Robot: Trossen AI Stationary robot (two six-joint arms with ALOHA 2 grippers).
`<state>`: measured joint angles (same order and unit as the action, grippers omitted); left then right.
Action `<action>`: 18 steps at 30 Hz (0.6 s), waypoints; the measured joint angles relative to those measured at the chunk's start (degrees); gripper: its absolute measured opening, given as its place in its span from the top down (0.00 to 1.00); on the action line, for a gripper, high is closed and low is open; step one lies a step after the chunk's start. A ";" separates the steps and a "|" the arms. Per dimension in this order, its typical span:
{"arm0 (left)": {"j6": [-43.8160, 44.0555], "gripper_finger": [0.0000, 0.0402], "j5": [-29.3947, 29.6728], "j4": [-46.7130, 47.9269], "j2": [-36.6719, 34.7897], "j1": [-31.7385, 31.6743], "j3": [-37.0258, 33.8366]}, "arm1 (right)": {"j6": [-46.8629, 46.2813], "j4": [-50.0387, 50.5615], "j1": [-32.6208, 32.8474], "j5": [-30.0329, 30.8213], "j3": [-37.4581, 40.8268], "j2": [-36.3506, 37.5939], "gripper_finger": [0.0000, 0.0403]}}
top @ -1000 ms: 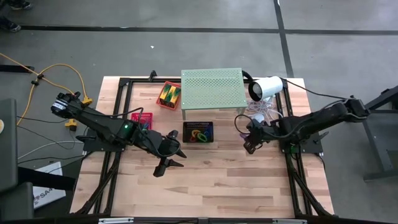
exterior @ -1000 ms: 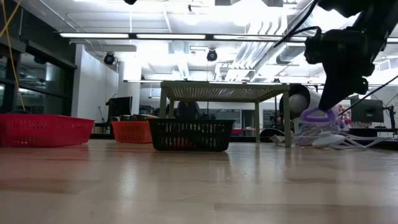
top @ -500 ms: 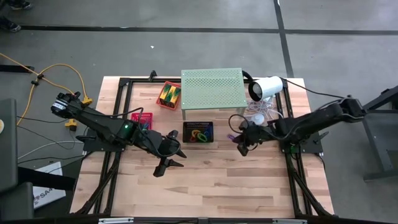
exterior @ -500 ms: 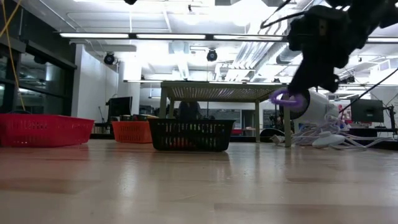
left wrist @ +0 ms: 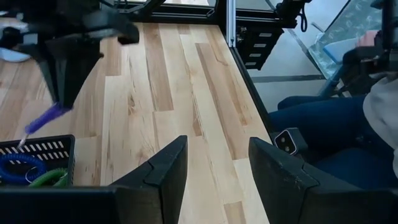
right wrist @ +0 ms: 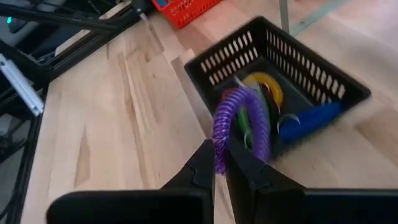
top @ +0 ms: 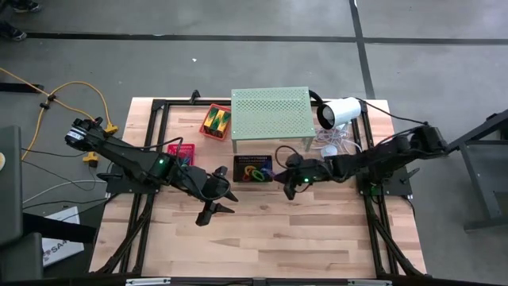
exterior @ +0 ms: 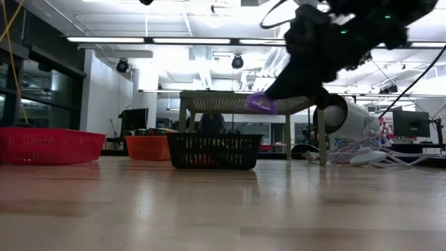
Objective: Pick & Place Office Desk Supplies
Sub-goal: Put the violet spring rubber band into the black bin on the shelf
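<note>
A purple coiled loop (right wrist: 241, 122) is clamped in my shut right gripper (right wrist: 222, 157), in the air just right of the black basket (top: 252, 169) and clear of the table, as the low view shows the loop (exterior: 263, 103). The basket holds yellow, green and blue loops (right wrist: 267, 87). My left gripper (top: 215, 210) hangs open over bare wood near the basket's left side, with nothing between its fingers (left wrist: 163, 168). My right gripper pinches one end of the purple loop's coil (right wrist: 218, 160) between its two fingers. The fingers come from the table's right side, slanting down. The loop sticks out beyond the fingertips toward the black basket, lifted clear of the table and of the basket.
A pale-green perforated shelf (top: 270, 113) stands behind the black basket, with a white lamp-like device (top: 338, 112) and its cables to the right. An orange basket (top: 214, 123) with yellow-green pieces and a red basket (top: 182, 150) sit at the left. Open wood lies toward the near edge.
My right gripper has carried the purple loop toward the table's left, from near the lamp's cables to the black basket's right side. It has tipped from pointing steeply down to a shallower slant, and the loop now hangs higher. It stays shut.
</note>
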<state>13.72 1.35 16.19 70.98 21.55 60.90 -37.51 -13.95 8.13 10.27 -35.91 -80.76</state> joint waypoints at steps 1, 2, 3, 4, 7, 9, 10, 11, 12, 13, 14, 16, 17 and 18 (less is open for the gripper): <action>-0.01 0.59 -0.01 0.00 0.00 0.02 0.00 | 0.31 0.03 -0.43 -0.03 -1.11 -1.24 0.96; 0.00 0.59 0.00 0.01 0.00 0.02 0.00 | 0.86 0.00 -0.85 -0.09 -2.36 -2.44 0.96; 0.00 0.59 0.00 0.02 0.00 0.02 0.00 | 1.61 -0.01 -1.23 -0.23 -3.66 -3.69 0.96; 0.00 0.59 -0.01 0.00 0.00 0.01 0.00 | 2.34 -0.02 -1.61 -0.47 -4.96 -4.92 0.96; 0.00 0.59 -0.01 0.02 0.00 -0.01 0.00 | 4.40 -0.03 -2.71 -2.11 -8.59 -8.41 0.96; 0.00 0.59 -0.01 0.00 0.00 0.01 0.00 | 4.92 -0.05 -3.41 -2.76 -10.55 -10.50 0.96; 0.00 0.59 0.01 0.00 0.00 0.02 0.00 | 5.06 -0.07 -3.70 -2.78 -11.26 -11.44 0.96; 0.00 0.59 0.00 0.02 0.00 -0.01 0.00 | 5.23 -0.03 -4.00 -2.78 -11.73 -12.29 0.96; 0.00 0.59 0.00 0.02 0.00 0.02 0.00 | 5.39 0.02 -4.35 -2.77 -12.04 -13.01 0.96; 0.00 0.59 0.01 0.00 0.00 0.00 0.00 | 5.43 0.08 -4.70 -2.77 -12.33 -13.71 0.96; 0.00 0.59 -0.01 0.00 0.00 0.02 0.00 | 5.43 0.04 -5.03 -2.78 -12.45 -14.26 0.96; 0.00 0.59 -0.01 0.02 0.00 0.02 0.00 | 5.37 0.10 -5.56 -2.76 -12.45 -15.21 0.96; 0.00 0.59 0.00 0.00 0.00 0.00 0.00 | 5.37 0.11 -5.78 -2.76 -12.47 -15.71 0.96; 0.00 0.59 0.00 0.01 0.00 0.02 0.00 | 5.36 0.25 -5.99 -2.74 -12.47 -16.19 0.96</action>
<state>13.72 1.36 16.20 70.98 21.56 60.90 -32.15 -13.70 2.14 7.53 -48.38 -96.96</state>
